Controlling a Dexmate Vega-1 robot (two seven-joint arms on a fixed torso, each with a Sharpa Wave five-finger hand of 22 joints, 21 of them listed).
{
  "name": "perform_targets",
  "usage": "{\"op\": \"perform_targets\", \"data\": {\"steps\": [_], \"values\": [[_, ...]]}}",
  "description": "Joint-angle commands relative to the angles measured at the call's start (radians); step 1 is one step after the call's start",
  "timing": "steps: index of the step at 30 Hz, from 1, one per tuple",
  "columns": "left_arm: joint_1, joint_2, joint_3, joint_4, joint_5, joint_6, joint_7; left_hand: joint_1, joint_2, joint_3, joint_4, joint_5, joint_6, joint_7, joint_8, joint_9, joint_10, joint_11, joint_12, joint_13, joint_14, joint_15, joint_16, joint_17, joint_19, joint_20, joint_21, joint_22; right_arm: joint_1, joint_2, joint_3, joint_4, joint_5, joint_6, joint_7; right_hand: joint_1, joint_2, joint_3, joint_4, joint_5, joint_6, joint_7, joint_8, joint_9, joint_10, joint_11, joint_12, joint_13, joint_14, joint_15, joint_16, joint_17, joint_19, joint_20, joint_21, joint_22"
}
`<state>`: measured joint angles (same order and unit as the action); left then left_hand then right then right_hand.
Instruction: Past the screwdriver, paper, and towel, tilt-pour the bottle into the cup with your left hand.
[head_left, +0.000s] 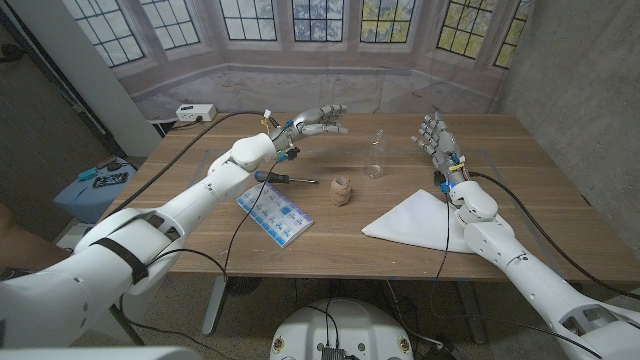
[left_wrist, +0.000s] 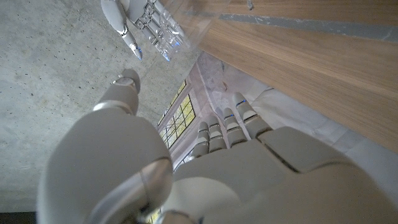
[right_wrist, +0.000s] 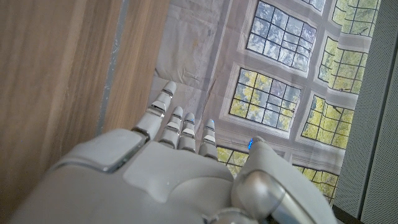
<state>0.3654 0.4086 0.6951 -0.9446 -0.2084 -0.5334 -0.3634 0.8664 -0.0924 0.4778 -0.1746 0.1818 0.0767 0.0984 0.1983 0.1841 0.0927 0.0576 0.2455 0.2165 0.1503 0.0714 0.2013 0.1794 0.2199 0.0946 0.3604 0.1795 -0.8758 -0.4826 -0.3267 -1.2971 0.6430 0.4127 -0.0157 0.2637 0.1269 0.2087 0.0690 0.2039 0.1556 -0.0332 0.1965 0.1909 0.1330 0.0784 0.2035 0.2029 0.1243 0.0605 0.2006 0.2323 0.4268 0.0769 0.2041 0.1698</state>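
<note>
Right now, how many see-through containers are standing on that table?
1. A clear bottle stands toward the far middle of the wooden table. The wooden piece nearby isn't see-through. Nothing seems hidden.

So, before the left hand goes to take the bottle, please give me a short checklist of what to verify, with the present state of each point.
1. Left hand holds nothing, fingers apart: ok.
2. Bottle stands upright on the table, apart from both hands: ok.
3. Cup stands upright near the bottle, opening free: ok, as far as the head view shows.
4. Screwdriver and paper lie under the left arm's path, the towel nearer the right arm; the hand is raised above them: ok.
5. Right hand stands open to the side of the bottle, not in the way: ok.
6. Bottle's cap and contents: cannot tell.
</note>
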Motion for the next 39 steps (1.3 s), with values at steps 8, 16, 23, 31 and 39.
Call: {"op": "perform_targets", "data": {"steps": [8,16,23,31,39], "values": [[-0.086,-0.054,0.05,0.123,0.04,-0.053,-0.061,0.02,-0.013,-0.009,0.002,0.01,-0.021,0.011,-0.009,0.003,-0.012,0.005,-0.006,0.006,0.0,0.003,0.0,0.005,0.004,0.001,-0.009,0.004,-0.029,-0.018,0.015,-0.026,0.012,-0.015,-0.013,0.0,0.006,0.007,-0.001,0.006,0.005,0.008,0.005,0.001,0.006,0.009,0.004,0.004,0.009,0.008,0.011,-0.003,0.011,0.005,0.005,0.005],[-0.135,-0.094,0.075,0.226,0.065,-0.094,-0.067,0.027,-0.022,-0.018,0.007,0.014,-0.034,0.013,-0.011,0.003,-0.03,0.0,-0.012,0.009,-0.033,0.012,-0.012,0.007,-0.015,0.004,-0.022,0.005,-0.039,-0.022,0.019,-0.034,0.013,-0.021,-0.023,0.0,0.006,0.008,-0.001,0.005,0.005,0.01,0.005,0.001,0.005,0.012,0.003,0.004,0.009,0.01,0.01,-0.004,0.013,0.007,0.004,0.005],[-0.185,-0.148,0.094,0.354,0.069,-0.154,-0.079,0.028,-0.025,-0.024,0.011,0.016,-0.04,0.009,-0.011,0.003,-0.043,-0.005,-0.016,0.012,-0.055,0.015,-0.018,0.008,-0.029,0.009,-0.032,0.006,-0.045,-0.03,0.023,-0.046,0.013,-0.029,-0.028,0.0,0.006,0.01,-0.002,0.005,0.005,0.011,0.004,0.001,0.006,0.011,0.004,0.004,0.01,0.011,0.01,-0.004,0.015,0.007,0.005,0.005],[-0.216,-0.191,0.107,0.447,0.06,-0.185,-0.094,0.024,-0.027,-0.029,0.016,0.017,-0.047,0.011,-0.012,0.003,-0.051,-0.004,-0.019,0.013,-0.064,0.022,-0.018,0.008,-0.035,0.009,-0.037,0.006,-0.056,-0.048,0.036,-0.072,0.01,-0.035,-0.041,-0.001,0.006,0.011,-0.003,0.004,0.005,0.013,0.004,0.001,0.006,0.013,0.003,0.004,0.009,0.011,0.01,-0.005,0.016,0.006,0.004,0.006],[-0.236,-0.223,0.128,0.508,0.066,-0.186,-0.085,0.021,-0.028,-0.034,0.019,0.019,-0.057,0.008,-0.014,0.004,-0.059,0.0,-0.021,0.015,-0.069,0.025,-0.017,0.009,-0.036,0.009,-0.04,0.006,-0.069,-0.062,0.046,-0.092,0.014,-0.043,-0.048,-0.001,0.006,0.012,-0.003,0.004,0.005,0.014,0.003,0.001,0.006,0.01,0.003,0.004,0.009,0.011,0.01,-0.006,0.016,0.006,0.003,0.006]]}}
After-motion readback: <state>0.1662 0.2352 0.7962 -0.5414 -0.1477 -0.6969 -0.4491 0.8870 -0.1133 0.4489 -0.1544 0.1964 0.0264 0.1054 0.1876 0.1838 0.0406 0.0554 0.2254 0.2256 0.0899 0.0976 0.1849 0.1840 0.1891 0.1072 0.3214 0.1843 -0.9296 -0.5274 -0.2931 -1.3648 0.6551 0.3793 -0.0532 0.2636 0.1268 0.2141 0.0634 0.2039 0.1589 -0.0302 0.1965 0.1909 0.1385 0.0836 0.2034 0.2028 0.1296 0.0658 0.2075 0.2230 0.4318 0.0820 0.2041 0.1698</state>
